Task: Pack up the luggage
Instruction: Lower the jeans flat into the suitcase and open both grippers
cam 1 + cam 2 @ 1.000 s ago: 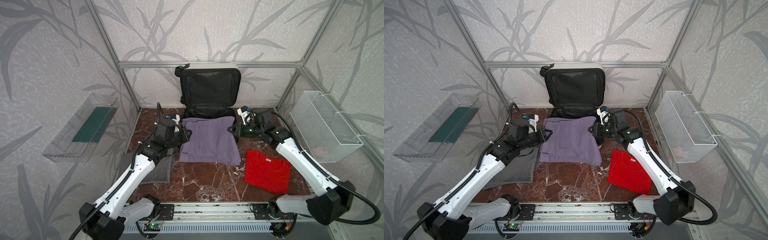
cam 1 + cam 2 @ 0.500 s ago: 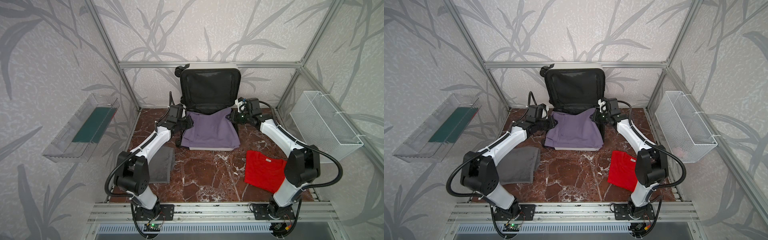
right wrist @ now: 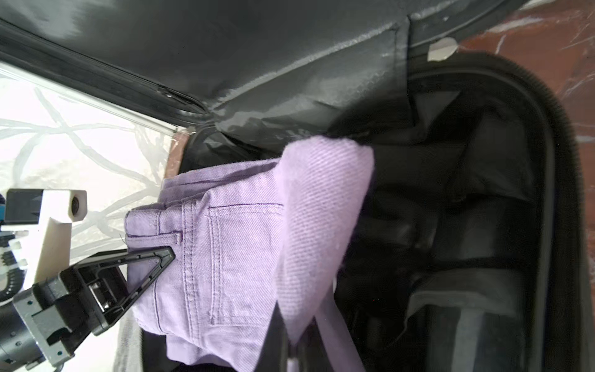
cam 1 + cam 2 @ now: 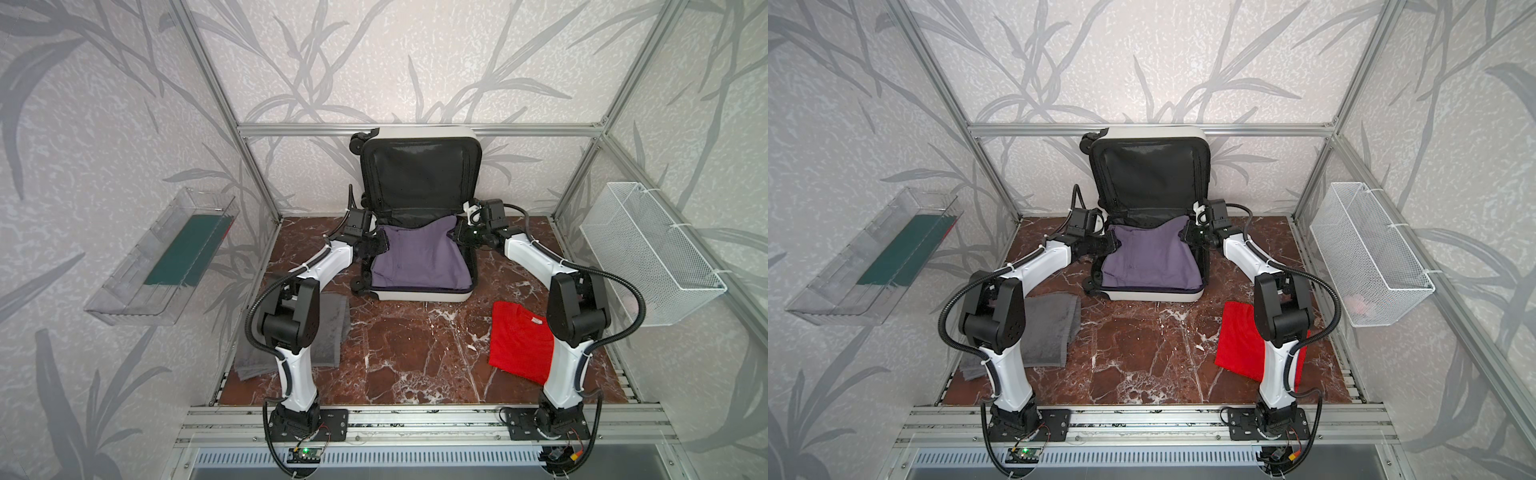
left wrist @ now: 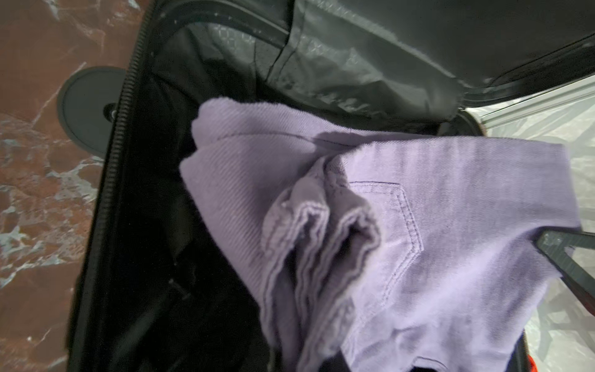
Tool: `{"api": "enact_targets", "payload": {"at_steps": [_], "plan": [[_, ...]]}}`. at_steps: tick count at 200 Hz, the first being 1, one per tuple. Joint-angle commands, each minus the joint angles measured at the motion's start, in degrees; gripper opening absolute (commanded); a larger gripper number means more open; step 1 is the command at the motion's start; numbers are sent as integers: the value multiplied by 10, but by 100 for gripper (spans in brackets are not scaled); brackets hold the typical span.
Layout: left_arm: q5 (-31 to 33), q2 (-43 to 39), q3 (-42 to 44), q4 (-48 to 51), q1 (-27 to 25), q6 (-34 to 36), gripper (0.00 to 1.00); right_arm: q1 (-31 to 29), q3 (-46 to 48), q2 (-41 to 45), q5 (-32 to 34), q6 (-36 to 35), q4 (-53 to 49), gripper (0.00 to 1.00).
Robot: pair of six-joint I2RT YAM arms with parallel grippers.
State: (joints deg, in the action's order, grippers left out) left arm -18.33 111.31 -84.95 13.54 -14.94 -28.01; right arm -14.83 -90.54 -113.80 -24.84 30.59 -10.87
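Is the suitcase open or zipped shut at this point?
Open. The luggage has its lid raised upright, black lining exposed, with purple jeans draped into the lower half.

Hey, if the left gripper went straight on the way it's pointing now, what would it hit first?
The left gripper would first push into the purple trousers it is shut on, draped over the open suitcase. Beyond them its line seems to head toward the right gripper, though depth is unclear.

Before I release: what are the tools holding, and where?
The purple jeans, by their two far corners: left tool on one, right tool on the other.
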Motion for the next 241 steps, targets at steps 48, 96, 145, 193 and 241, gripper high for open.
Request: {"api": "enact_targets", "payload": {"at_steps": [48, 96, 145, 193, 241], "plan": [[36, 29, -85, 62, 14, 47, 24, 9, -87, -43, 11, -9, -14, 53], [67, -3, -107, 97, 19, 64, 86, 15, -100, -4, 59, -18, -81, 61], [18, -36, -93, 75, 13, 33, 91, -7, -61, 23, 56, -10, -85, 61], [-12, -35, -18, 21, -19, -6, 91, -51, 18, 29, 63, 3, -70, 61], [-7, -2, 5, 22, -25, -13, 91, -58, 97, 38, 72, 28, -50, 61]]}}
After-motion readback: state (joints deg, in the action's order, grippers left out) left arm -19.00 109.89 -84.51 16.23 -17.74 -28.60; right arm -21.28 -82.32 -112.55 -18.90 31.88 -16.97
